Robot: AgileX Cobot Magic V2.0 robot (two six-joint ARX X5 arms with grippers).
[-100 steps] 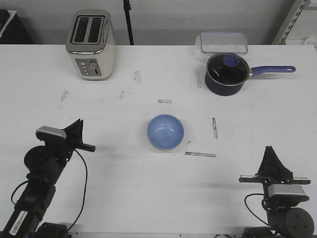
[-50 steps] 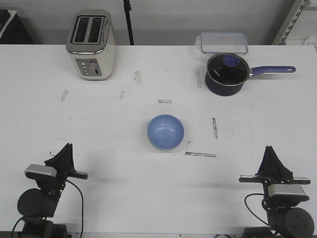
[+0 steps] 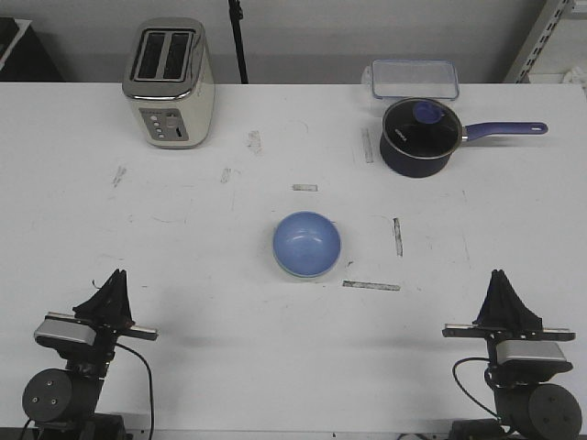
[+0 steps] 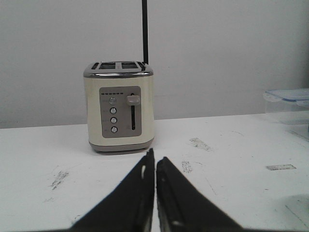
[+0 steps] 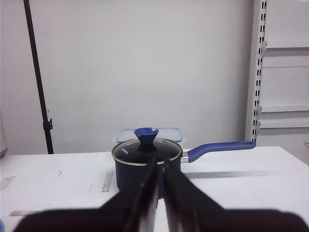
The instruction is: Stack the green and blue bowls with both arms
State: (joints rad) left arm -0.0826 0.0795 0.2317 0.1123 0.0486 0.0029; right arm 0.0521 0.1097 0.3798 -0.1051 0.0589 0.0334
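Note:
The periwinkle blue bowl (image 3: pixel 306 242) sits in the middle of the table in the front view, nested in the mint green bowl (image 3: pixel 295 274), of which only a thin pale rim shows at its near edge. My left gripper (image 3: pixel 116 277) is shut and empty at the near left corner, far from the bowls. In the left wrist view its fingertips (image 4: pixel 155 155) point at the toaster. My right gripper (image 3: pixel 498 277) is shut and empty at the near right corner. In the right wrist view it (image 5: pixel 159 161) points at the saucepan.
A cream toaster (image 3: pixel 170 82) stands at the back left. A dark blue lidded saucepan (image 3: pixel 419 136) with a long handle stands at the back right, with a clear lidded box (image 3: pixel 415 79) behind it. Tape strips (image 3: pixel 371 285) lie near the bowls.
My left arm has drawn back from left of the bowls to the near left corner and folded down. The right arm and the bowls have not moved.

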